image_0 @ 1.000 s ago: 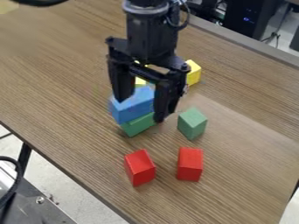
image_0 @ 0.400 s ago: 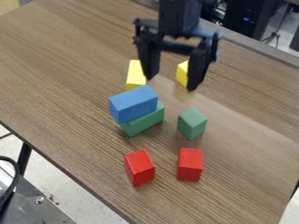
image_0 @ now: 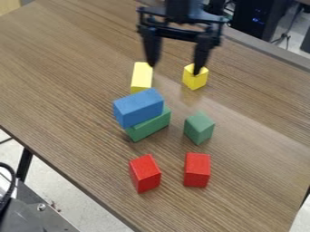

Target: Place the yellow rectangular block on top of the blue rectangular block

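Hanging above the far part of the brown wood-grain table (image_0: 60, 72), the black two-finger gripper (image_0: 175, 69) is beyond the blue rectangular block (image_0: 138, 108), the landmark for everything else here. The pincer is wide, its two fingers pointing down well apart, with a stretch of tabletop showing between them. The fingertip on the view's right overlaps the top of the short yellow block with flat sides (image_0: 195, 80); whether they touch, I can't tell. That block is beyond the blue one and off to its right. The other fingertip is near the far end of the long yellow rectangular block (image_0: 142, 76), which lies just beyond the blue one.

The blue block itself rests, a bit askew, on a green rectangular block (image_0: 151, 127), whose right end and near side stick out from under it. To the right of the blue block, and slightly nearer the camera, is a smaller green block with flat faces (image_0: 198, 128). Nearer the camera than the blue block are two red cube-shaped blocks: the left red block (image_0: 145, 173) almost straight in front of it, the right red block (image_0: 197, 170) further to its right, with a gap between the pair. All the blocks look like painted wood. Well off beyond the blue block, to the right and past the table's edge, is a black boxy casing (image_0: 259, 18) with small blue lights
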You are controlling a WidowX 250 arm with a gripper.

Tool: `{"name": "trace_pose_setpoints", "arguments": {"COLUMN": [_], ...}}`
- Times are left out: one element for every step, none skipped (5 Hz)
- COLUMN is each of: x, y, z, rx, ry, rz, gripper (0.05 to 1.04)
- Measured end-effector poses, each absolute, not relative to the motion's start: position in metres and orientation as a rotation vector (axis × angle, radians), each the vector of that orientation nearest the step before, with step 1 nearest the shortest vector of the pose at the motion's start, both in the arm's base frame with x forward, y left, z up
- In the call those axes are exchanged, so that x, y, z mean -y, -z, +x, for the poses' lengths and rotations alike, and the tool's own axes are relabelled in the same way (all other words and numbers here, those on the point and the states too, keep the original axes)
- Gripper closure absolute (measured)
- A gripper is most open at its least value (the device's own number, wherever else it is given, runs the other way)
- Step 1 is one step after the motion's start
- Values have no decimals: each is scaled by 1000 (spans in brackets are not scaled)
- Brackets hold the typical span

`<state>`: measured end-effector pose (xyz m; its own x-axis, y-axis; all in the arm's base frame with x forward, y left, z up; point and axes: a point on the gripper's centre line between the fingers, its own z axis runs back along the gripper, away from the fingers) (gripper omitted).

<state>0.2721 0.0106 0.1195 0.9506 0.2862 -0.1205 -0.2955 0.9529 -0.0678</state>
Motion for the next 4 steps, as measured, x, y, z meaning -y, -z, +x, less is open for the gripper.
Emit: {"name": "trace_pose_setpoints", "arguments": {"x": [-53, -80, -89, -101], "y": [-123, -125, -109, -99], "z": [245, 241, 244, 256], "rx": [-67, -29, -62, -32], "ry": [-418, -495, -505, -488], "rz": [-30, -11, -34, -79], "gripper": [83, 83, 83, 83]}}
